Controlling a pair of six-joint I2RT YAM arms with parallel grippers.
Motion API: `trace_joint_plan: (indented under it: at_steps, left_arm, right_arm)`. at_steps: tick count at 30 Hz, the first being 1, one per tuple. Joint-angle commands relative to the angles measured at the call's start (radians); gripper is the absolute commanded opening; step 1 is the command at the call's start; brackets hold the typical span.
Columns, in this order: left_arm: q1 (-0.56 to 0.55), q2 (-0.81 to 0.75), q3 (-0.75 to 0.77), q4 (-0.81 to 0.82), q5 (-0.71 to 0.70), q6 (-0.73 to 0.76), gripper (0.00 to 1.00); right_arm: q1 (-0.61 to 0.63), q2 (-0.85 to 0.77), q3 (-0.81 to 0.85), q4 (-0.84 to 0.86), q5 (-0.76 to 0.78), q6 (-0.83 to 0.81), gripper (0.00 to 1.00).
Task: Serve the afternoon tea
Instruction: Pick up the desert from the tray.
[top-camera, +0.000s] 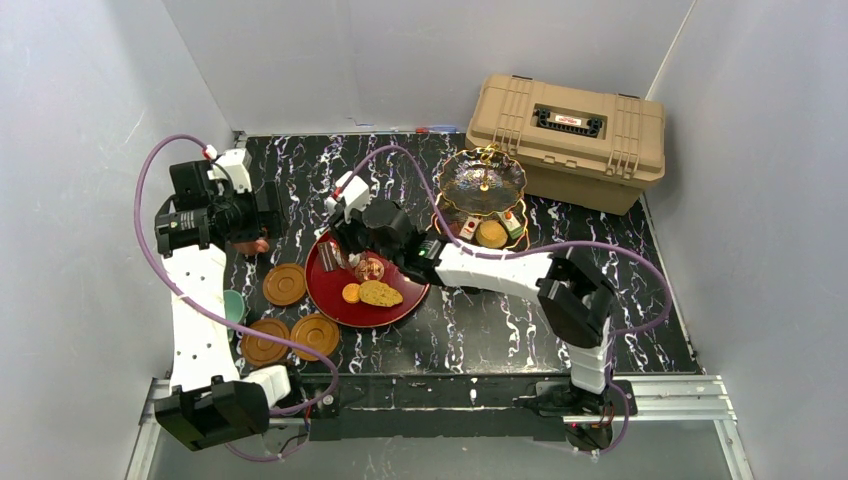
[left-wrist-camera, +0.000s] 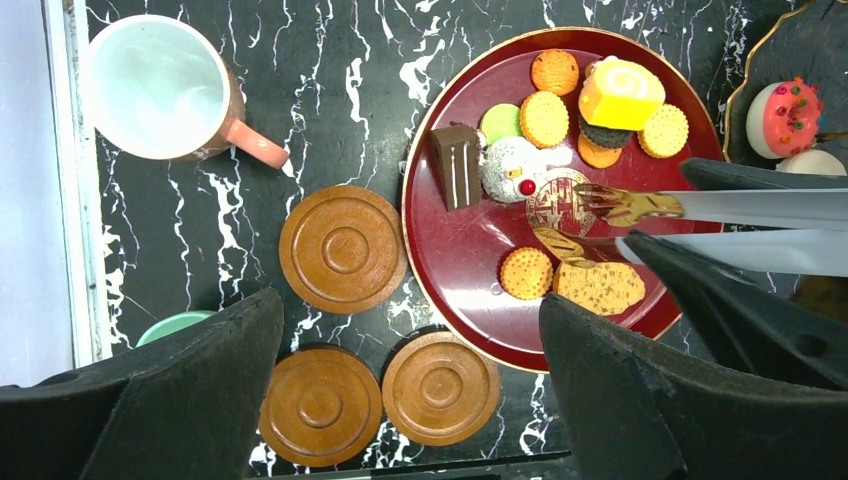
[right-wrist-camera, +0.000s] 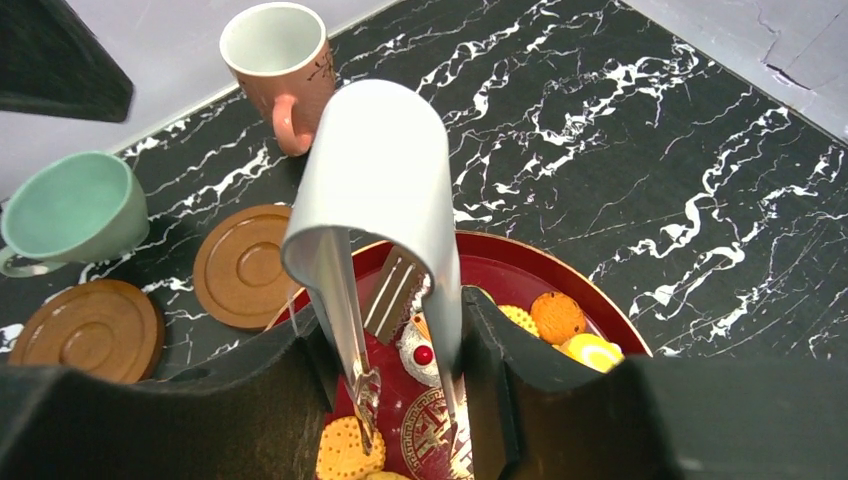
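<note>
Black fingers of right gripper (right-wrist-camera: 400, 400) — clamped on bent metal tongs (right-wrist-camera: 380, 180), whose gold tips stand parted over round red gold-rimmed tray (left-wrist-camera: 470, 290), just beside white cherry-topped cake (left-wrist-camera: 515, 170). Empty left gripper (left-wrist-camera: 410, 420) — jaws wide, above three round brown saucers (left-wrist-camera: 345, 250) left of tray. Pinkish cup (left-wrist-camera: 155, 90), teal cup (right-wrist-camera: 70, 210): further left of tray. Dark glass two-tier stand (top-camera: 483, 185): right of tray, some cakes aboard. Step judged: tonging pastries to stand. Next: tips around one cake, gentle squeeze, lift.
</note>
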Motion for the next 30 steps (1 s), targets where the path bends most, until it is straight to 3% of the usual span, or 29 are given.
trace_joint_plan:
  at_steps: [1,19,30]
  left_arm:
    - [0.011,-0.019,0.031,-0.004,0.039,0.010,0.98]
    - [0.043,-0.015,0.078,-0.022,0.086,0.042,0.98]
    - [0.055,-0.013,0.105,-0.036,0.097,0.051,0.98]
  right_arm:
    - [0.001,0.037,0.074,0.116,0.016,-0.025,0.53]
    - [0.000,0.166,0.122,0.233,0.022,-0.072,0.57]
    - [0.000,0.202,0.140,0.231,0.018,-0.130,0.43]
